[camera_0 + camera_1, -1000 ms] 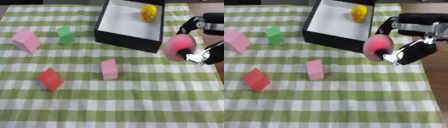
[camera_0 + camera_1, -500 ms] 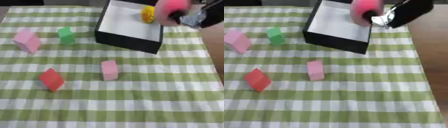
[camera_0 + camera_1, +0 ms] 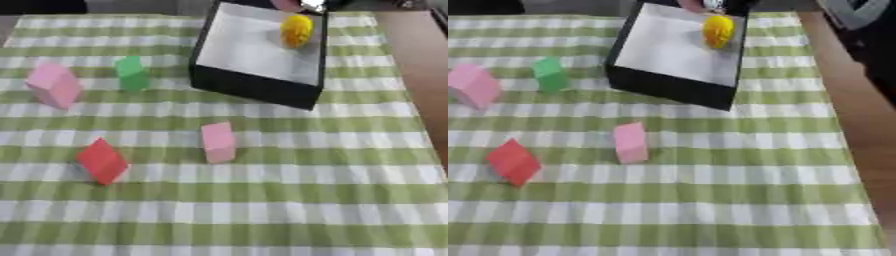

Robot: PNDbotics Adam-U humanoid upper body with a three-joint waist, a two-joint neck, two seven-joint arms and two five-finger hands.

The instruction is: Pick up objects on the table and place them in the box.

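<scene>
The checked table (image 3: 262, 210) carries a black box (image 3: 254, 87) and four blocks.

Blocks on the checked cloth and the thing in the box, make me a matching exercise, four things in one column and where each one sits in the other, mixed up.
Things:
1. yellow object
2. green block
3. red block
4. small pink block

Places:
A. nearest the cloth's near-left corner
B. inside the black box
C. on the cloth in front of the box
D. left of the box, beside the large pink block

Pairs: 1-B, 2-D, 3-A, 4-C
</scene>
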